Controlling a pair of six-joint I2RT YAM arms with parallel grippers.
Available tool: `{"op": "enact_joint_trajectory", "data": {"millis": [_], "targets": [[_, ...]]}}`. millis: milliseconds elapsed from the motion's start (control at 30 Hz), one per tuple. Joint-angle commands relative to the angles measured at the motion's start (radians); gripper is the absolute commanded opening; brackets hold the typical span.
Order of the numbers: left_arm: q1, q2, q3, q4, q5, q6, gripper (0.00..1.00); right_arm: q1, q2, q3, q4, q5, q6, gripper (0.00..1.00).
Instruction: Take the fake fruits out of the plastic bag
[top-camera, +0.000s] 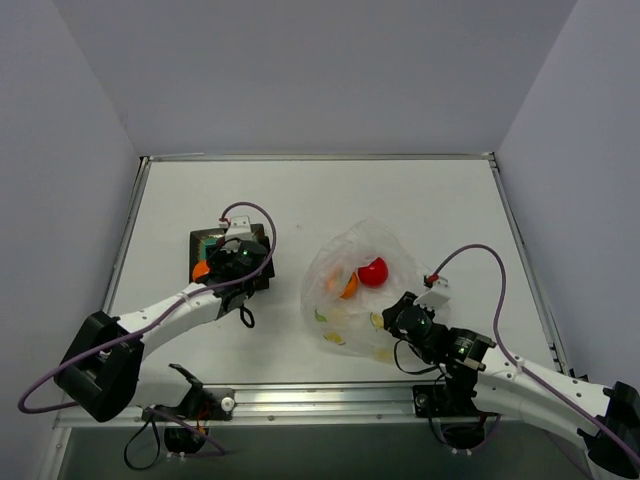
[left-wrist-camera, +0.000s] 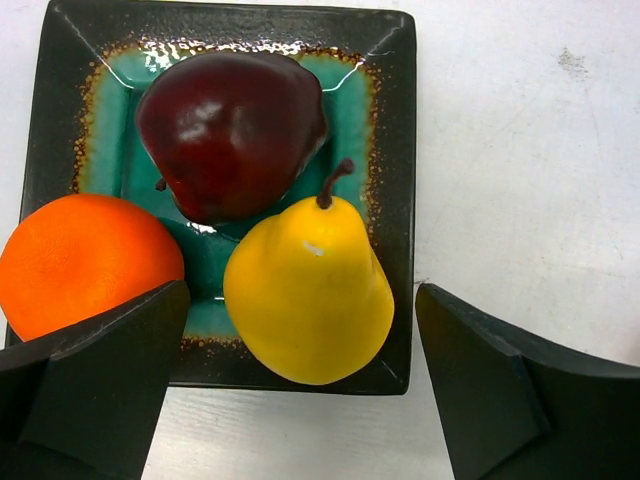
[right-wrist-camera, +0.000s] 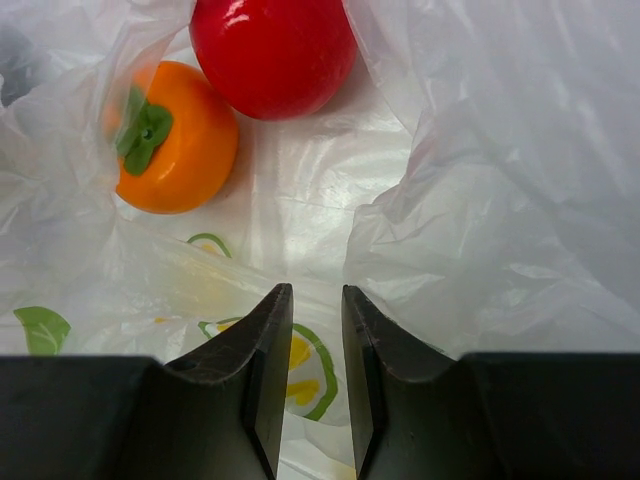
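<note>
The clear plastic bag (top-camera: 345, 310) printed with lemon slices lies right of centre. Inside it lie a red fruit (top-camera: 373, 271) and an orange persimmon-like fruit (top-camera: 349, 287) with a green calyx, shown close up as the red fruit (right-wrist-camera: 272, 50) and the orange one (right-wrist-camera: 180, 140). My right gripper (right-wrist-camera: 317, 290) sits at the bag's near right edge, with its jaws narrowly apart and nothing between them. My left gripper (left-wrist-camera: 302, 300) hangs wide open over the teal plate (left-wrist-camera: 395, 120), which holds a yellow pear (left-wrist-camera: 310, 290), a dark red apple (left-wrist-camera: 230, 130) and an orange (left-wrist-camera: 85, 260).
The teal plate (top-camera: 200, 240) with its dark rim sits left of centre under the left gripper (top-camera: 240, 258). Grey walls close in the white table on three sides. A cable loops over each arm.
</note>
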Motion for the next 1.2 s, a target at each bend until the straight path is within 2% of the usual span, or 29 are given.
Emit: {"op": "enact_joint_trajectory", "data": {"millis": [0,67,200,300,333,367,467,533,667,733,967,1067,1167], "targets": [[0.004,-0.084,-0.001,0.001,0.018,-0.002,0.95,-0.010,0.003,0.052,-0.012,0.053,-0.022,0.23],[-0.015,-0.171,-0.004,-0.057,0.072,-0.007,0.92,-0.008,0.005,0.055,-0.012,0.053,-0.029,0.23],[-0.117,-0.297,0.009,-0.126,0.157,-0.058,0.71,-0.013,0.008,0.064,-0.012,0.069,-0.036,0.23],[-0.275,-0.337,0.028,-0.099,0.214,-0.075,0.65,-0.019,0.025,0.069,-0.012,0.079,-0.037,0.22],[-0.314,-0.330,0.034,-0.029,0.248,-0.062,0.64,-0.020,0.034,0.067,-0.012,0.087,-0.036,0.22],[-0.387,-0.293,0.045,-0.004,0.303,-0.052,0.64,-0.026,0.037,0.066,-0.010,0.089,-0.034,0.21],[-0.511,-0.175,0.127,0.086,0.328,-0.036,0.64,-0.043,0.033,0.061,-0.012,0.084,-0.029,0.18],[-0.544,-0.112,0.187,0.147,0.337,-0.030,0.64,-0.062,0.013,0.058,-0.012,0.078,-0.036,0.17],[-0.578,0.076,0.266,0.234,0.379,-0.041,0.64,-0.112,-0.012,0.035,-0.013,0.029,-0.046,0.17],[-0.596,0.129,0.314,0.245,0.337,-0.050,0.64,-0.144,-0.015,0.027,-0.012,0.003,-0.043,0.17],[-0.593,0.377,0.445,0.195,0.173,-0.085,0.65,-0.143,-0.026,0.017,-0.012,-0.006,-0.036,0.16],[-0.589,0.455,0.522,0.170,0.101,-0.076,0.73,-0.132,-0.018,0.017,-0.012,-0.008,-0.034,0.17],[-0.567,0.523,0.585,0.143,0.052,-0.079,0.77,-0.120,-0.020,0.010,-0.012,-0.006,-0.026,0.16]]}}
